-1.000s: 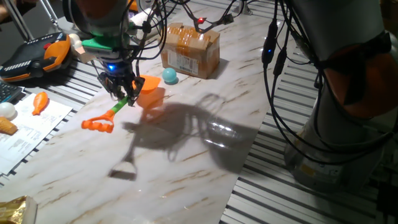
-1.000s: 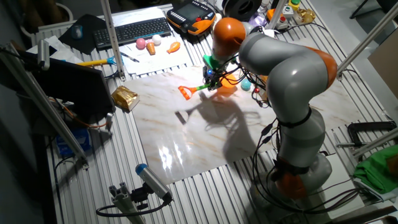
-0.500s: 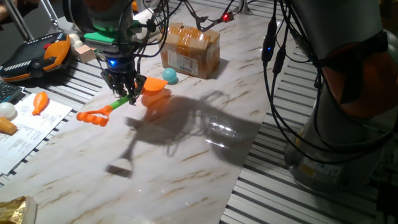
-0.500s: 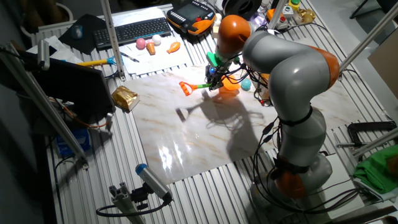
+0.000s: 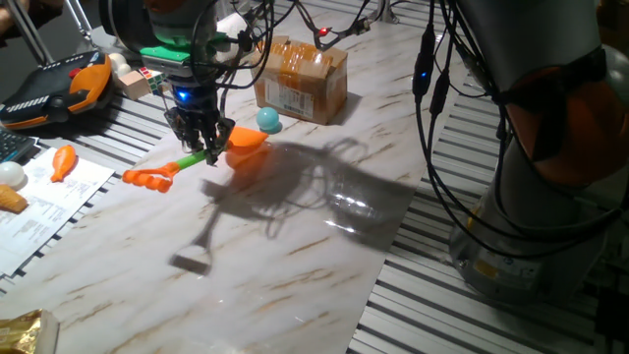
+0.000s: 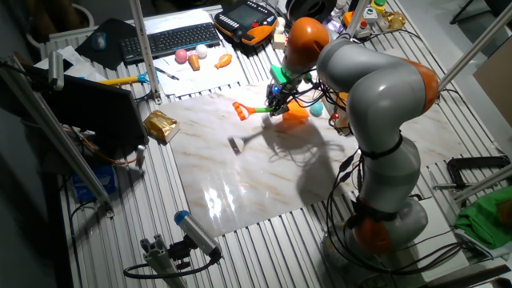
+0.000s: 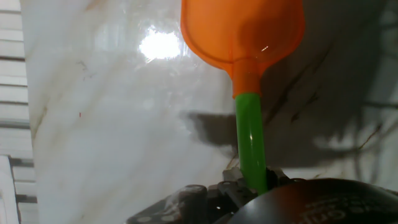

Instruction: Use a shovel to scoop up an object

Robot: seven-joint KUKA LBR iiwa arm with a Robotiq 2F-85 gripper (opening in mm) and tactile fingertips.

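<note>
My gripper [image 5: 204,147] is shut on the green shaft of the shovel [image 5: 187,161] and holds it above the marble table. The orange blade [image 5: 246,139] points toward the teal-blue ball [image 5: 268,120], which lies just beyond it next to the cardboard box. The orange D-shaped end [image 5: 145,178] sticks out to the left. In the other fixed view the gripper [image 6: 276,108] holds the shovel [image 6: 258,110], with the ball [image 6: 317,109] to the right. In the hand view the blade [image 7: 242,31] and shaft [image 7: 250,140] are in the middle of the frame; the ball is out of view there.
A brown cardboard box [image 5: 301,78] stands behind the ball. A small orange carrot toy [image 5: 63,161] lies on paper at the left. A black and orange pendant [image 5: 54,88] sits at the far left. Cables hang over the table's back. The arm's base [image 6: 384,216] stands at the table's right edge.
My gripper has held the shovel at about the same height, shifting only slightly sideways. The ball has not moved.
</note>
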